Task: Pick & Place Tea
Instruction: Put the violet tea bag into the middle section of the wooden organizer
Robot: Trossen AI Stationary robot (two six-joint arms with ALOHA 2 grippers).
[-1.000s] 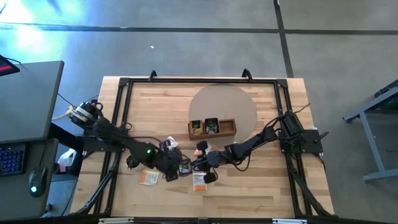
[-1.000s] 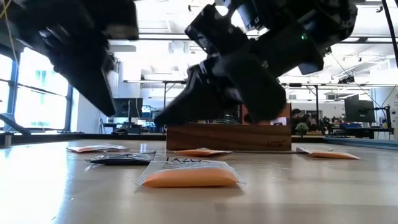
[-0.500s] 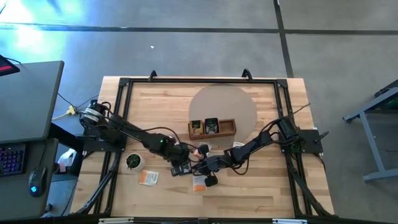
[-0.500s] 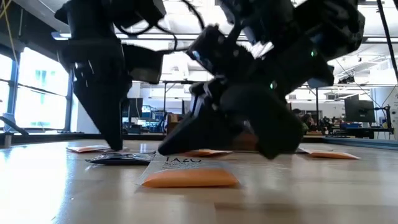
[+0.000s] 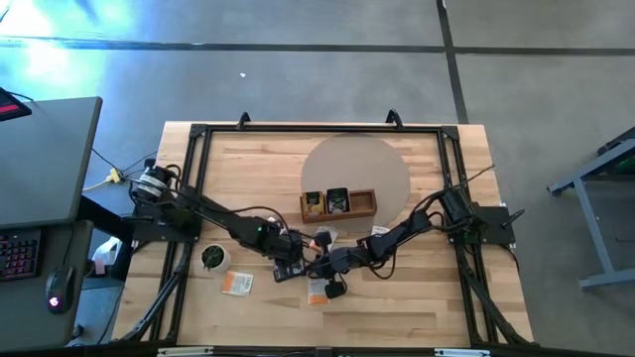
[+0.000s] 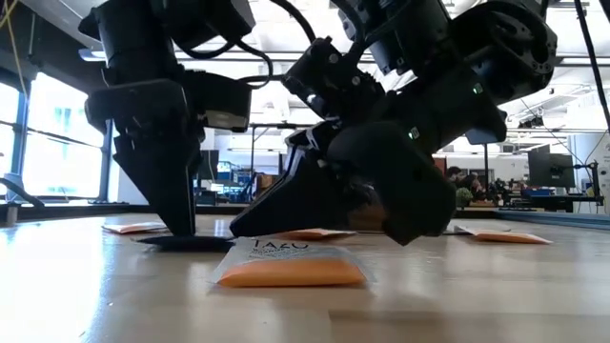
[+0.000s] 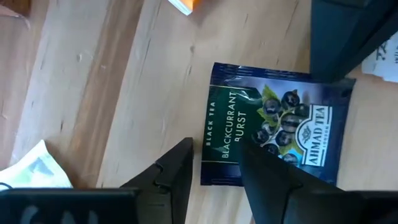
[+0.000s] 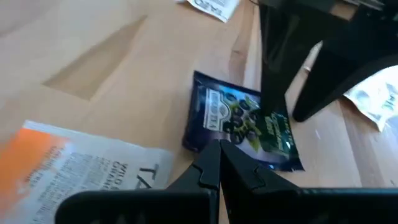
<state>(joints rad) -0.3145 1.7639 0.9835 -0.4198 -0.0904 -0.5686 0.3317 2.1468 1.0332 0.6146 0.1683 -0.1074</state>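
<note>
A black blackcurrant tea packet (image 7: 273,118) (image 8: 242,124) lies flat on the table near the middle (image 5: 287,270). My left gripper (image 7: 214,180) (image 5: 289,264) stands over it, open, pointing down. My right gripper (image 8: 219,152) (image 5: 319,266) comes in low from the right, shut, with its tips at the same packet's edge. A white-and-orange packet (image 6: 291,267) (image 5: 317,291) lies flat just nearer. Other packets lie around (image 5: 236,283), and some sit in the wooden tray (image 5: 362,205). My left gripper comes from above, pointing down. One finger (image 7: 267,177) stands on the black packet near its edge (image 7: 245,168), and the other finger (image 7: 171,177) stands beside that edge over bare wood. The packet lies flat on the table. My right gripper's shut fingertips lie at the packet's edge (image 8: 214,138); I cannot tell whether they touch it.
The small potted plant (image 5: 211,258) stands left of the grippers. The tray is on the far side, by a round grey mat (image 5: 357,159). More packets lie between tray and grippers (image 5: 322,236). A black frame (image 5: 198,134) runs around the table's edges.
My left gripper has moved toward the right and come down onto the black packet, ending upright over it. My right gripper has sunk lower and shifted slightly left toward the same packet. The packets have stayed where they were.
</note>
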